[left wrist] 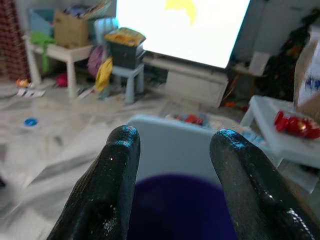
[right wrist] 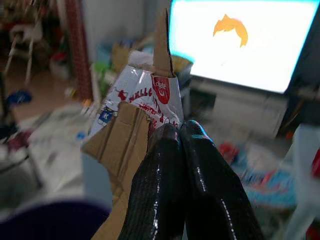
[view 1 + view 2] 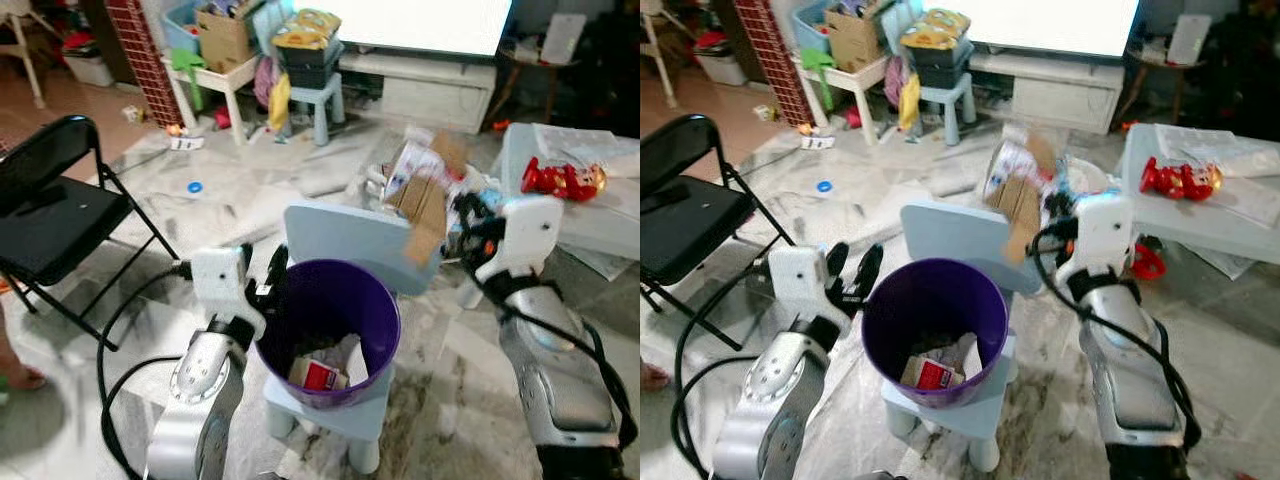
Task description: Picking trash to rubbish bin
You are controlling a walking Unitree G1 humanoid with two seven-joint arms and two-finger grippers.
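Observation:
A purple bin [image 3: 330, 330] stands on a small pale blue chair [image 3: 345, 240], with a red and white packet and other scraps [image 3: 320, 375] in its bottom. My right gripper [image 3: 462, 212] is shut on a flattened cardboard box with a white and red printed side [image 3: 425, 190], held above the chair's backrest, just right of the bin. In the right wrist view the fingers [image 2: 187, 170] pinch the cardboard box [image 2: 135, 125]. My left gripper [image 3: 270, 275] is open beside the bin's left rim, its fingers [image 1: 117, 170] apart with nothing between them.
A black folding chair [image 3: 50, 215] stands at the left. A low white table [image 3: 600, 215] with a red toy [image 3: 560, 180] is at the right. Small tables with boxes [image 3: 225, 40] and a bright screen [image 3: 420, 20] line the back. A black cable [image 3: 115, 340] trails on the floor.

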